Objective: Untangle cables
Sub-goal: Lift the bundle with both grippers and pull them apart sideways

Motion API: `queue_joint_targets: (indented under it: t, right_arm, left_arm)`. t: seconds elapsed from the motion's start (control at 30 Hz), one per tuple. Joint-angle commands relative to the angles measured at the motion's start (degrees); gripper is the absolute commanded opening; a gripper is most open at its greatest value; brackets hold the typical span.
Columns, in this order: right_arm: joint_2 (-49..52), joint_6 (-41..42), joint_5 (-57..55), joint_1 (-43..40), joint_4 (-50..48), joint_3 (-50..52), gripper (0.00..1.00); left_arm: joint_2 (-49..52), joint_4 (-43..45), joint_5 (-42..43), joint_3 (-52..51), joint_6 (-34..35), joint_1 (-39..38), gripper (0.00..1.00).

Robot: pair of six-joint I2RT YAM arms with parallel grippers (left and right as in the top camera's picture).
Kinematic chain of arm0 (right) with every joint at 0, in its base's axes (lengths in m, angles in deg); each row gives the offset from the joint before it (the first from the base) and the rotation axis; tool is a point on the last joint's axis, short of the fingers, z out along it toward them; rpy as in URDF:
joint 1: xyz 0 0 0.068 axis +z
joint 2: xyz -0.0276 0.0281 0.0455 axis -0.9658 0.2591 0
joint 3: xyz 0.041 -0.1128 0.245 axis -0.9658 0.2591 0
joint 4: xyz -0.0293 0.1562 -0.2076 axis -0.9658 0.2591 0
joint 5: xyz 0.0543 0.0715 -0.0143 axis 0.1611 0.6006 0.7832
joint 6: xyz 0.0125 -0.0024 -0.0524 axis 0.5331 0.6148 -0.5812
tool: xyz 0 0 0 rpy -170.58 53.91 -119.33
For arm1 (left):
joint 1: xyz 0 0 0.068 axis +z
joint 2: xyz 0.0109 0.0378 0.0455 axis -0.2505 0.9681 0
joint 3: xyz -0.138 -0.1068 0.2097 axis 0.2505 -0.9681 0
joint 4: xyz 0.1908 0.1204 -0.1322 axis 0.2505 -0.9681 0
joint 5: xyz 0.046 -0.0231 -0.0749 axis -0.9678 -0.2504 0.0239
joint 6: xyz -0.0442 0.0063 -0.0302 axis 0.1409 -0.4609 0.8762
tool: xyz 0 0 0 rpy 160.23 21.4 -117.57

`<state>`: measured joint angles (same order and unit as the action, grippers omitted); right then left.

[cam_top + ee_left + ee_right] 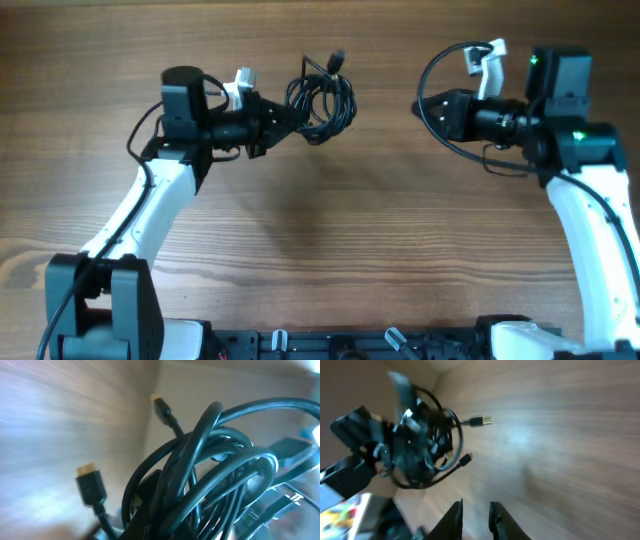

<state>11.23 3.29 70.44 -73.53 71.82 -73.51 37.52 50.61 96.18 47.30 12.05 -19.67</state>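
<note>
Foreground: bare wooden table [320,240], on the robot's side of the coil.
Left of the coil: the left gripper [285,122] sits right at the coil's edge, its jaws clamped tight on a bunch of strands.
The coil: the cables [322,100] are thin black cords wound into one knotted bundle, with loops crossing over and through each other.
Right of the coil: the right gripper [420,108] points toward the coil but is well apart from it. Its fingers are a little apart, with nothing between them and no cord touched.
Beyond the coil: two plug ends [338,58] poke free on the far side.
Progress: judged barely begun. No cord lies separate, and every loop is in the knot.
Left to do: probably take a free plug end and draw each cord out while the coil is held.
</note>
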Motion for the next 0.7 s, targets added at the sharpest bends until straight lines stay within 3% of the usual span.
queue_joint_targets:
  t: [0.0, 0.07, 0.17, 0.2, 0.4, 0.6, 0.67]
  right_arm:
    - [5.14, -1.07, 16.52, 0.09, -3.41, 0.70, 0.24]
    - [8.02, 1.16, 26.14, 0.09, -7.82, 0.70, 0.27]
    - [11.26, 8.61, 31.80, 0.20, -13.57, 0.70, 0.52]
    - [11.37, 10.03, 32.41, 0.52, -15.50, 0.70, 0.55]
    - [11.37, 28.72, 33.53, 6.40, -35.69, 0.70, 0.54]
    - [11.39, 35.10, 24.37, 11.19, -39.17, 0.70, 0.50]
    - [11.41, 35.76, 22.36, 11.78, -39.23, 0.70, 0.35]
  left_arm:
    - [-1.53, 9.31, 12.46, 0.85, 19.30, 0.15, 0.04]
    - [-1.53, 17.03, 13.81, 0.85, 26.47, 0.15, 0.04]
    - [-1.53, 34.88, 13.73, 0.85, 38.29, 0.15, 0.04]
    - [-1.53, 37.05, 13.60, 0.85, 38.86, 0.15, 0.04]
    - [-1.53, 37.22, 13.33, 0.85, 38.18, 0.15, 0.04]
    - [-1.53, 37.24, 13.35, 0.85, 38.16, 0.15, 0.04]
    - [-1.53, 37.24, 13.38, 0.85, 38.16, 0.15, 0.04]
